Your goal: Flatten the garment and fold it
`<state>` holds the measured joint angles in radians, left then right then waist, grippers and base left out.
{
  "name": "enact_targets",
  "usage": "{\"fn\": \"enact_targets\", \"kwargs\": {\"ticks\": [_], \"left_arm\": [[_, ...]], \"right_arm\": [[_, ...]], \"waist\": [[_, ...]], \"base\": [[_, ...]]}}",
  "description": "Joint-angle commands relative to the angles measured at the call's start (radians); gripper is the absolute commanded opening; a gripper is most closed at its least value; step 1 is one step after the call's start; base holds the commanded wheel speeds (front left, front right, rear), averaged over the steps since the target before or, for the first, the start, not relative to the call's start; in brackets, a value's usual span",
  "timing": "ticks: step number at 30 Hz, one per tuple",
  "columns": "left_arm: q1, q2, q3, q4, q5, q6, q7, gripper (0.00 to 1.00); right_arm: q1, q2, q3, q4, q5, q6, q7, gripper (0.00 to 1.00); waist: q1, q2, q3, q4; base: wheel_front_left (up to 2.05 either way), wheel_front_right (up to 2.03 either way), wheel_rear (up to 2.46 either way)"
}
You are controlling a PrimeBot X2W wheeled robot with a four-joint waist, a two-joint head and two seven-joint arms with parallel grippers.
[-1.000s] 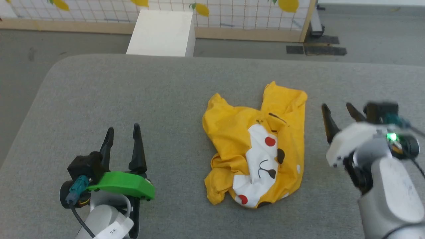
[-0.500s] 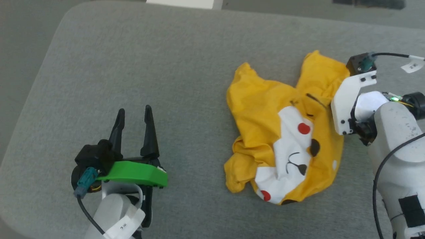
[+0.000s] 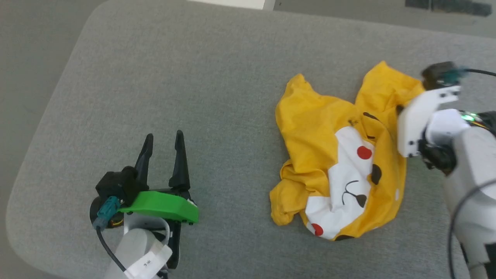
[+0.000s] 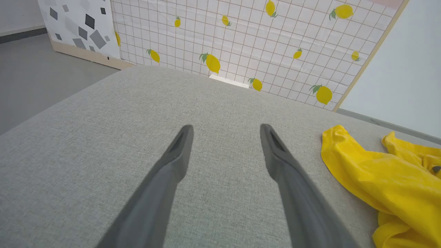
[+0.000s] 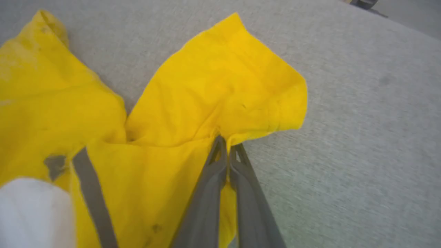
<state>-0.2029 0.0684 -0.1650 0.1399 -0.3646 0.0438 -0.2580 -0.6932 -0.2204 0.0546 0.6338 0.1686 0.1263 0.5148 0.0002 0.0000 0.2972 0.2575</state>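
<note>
The garment [image 3: 333,155], a bright yellow T-shirt with a white cartoon print, red dots and black marks, lies crumpled on the right half of the grey padded surface [image 3: 193,77]. In the right wrist view my right gripper [image 5: 225,144] is shut, pinching a yellow fold of the garment [image 5: 213,89] at its edge. In the head view that arm's white wrist mount [image 3: 418,120] covers the fingers at the garment's upper right side. My left gripper [image 3: 164,136] stands open over bare surface, well left of the shirt. Between its spread fingers is nothing [image 4: 226,128]; the garment [image 4: 372,175] lies to their right.
The padded surface has rounded corners, and its left edge [image 3: 46,116] drops to grey floor. A lemon-print grid panel [image 4: 241,34] stands beyond its far side. A black cable [image 3: 476,71] runs from my right wrist.
The head camera tilted down and shifted. My right gripper moved in onto the garment's upper right edge and shut on a fold. The left gripper stayed open but came down a little.
</note>
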Motion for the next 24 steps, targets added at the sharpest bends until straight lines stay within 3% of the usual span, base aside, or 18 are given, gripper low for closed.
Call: {"fn": "enact_targets", "kwargs": {"ticks": [1,5,8,14,17,18,19,24], "left_arm": [[0.011,-0.004,0.006,0.004,0.005,-0.006,-0.004,1.00],[0.041,-0.007,0.024,0.009,0.006,-0.010,-0.004,1.00],[0.063,-0.008,0.028,0.013,0.007,-0.015,-0.004,1.00],[0.085,-0.011,0.025,0.030,-0.001,-0.019,-0.004,1.00],[0.087,-0.012,0.014,0.048,-0.015,-0.020,0.005,1.00],[0.085,-0.012,0.009,0.054,-0.019,-0.022,0.013,1.00],[0.083,-0.013,0.003,0.060,-0.029,-0.023,0.027,1.00],[0.023,-0.015,-0.054,0.055,-0.075,-0.043,0.166,1.00]], "right_arm": [[0.035,-0.014,-0.033,-0.038,0.024,0.004,-0.035,0.00],[0.176,-0.017,-0.153,-0.196,0.053,0.004,-0.087,0.00],[0.343,0.002,-0.259,-0.315,0.021,0.004,-0.067,0.00],[0.637,0.127,-0.353,-0.458,-0.005,0.004,0.052,0.00],[0.699,0.160,-0.373,-0.512,0.025,0.004,0.051,0.01],[0.705,0.164,-0.382,-0.526,0.038,0.004,0.039,0.58],[0.707,0.167,-0.396,-0.544,0.053,0.004,0.020,1.00],[0.702,0.170,-0.443,-0.604,0.118,0.004,-0.034,1.00]], "waist": [[-0.0002,0.0000,-0.058,-0.044],[-0.0002,0.0000,-0.104,-0.090],[-0.0002,0.0000,-0.132,-0.123],[-0.0002,0.0000,-0.167,-0.161],[-0.0002,0.0000,-0.175,-0.174],[-0.0002,0.0000,-0.178,-0.177],[-0.0002,0.0000,-0.182,-0.179],[-0.0002,0.0000,-0.193,-0.184]], "base": [[0.00,0.00,0.00],[0.00,0.00,0.00],[0.00,0.00,0.00],[0.00,0.00,0.00],[0.00,0.00,0.00],[0.00,0.00,0.00],[0.00,0.00,0.00],[0.00,0.00,0.00]]}}
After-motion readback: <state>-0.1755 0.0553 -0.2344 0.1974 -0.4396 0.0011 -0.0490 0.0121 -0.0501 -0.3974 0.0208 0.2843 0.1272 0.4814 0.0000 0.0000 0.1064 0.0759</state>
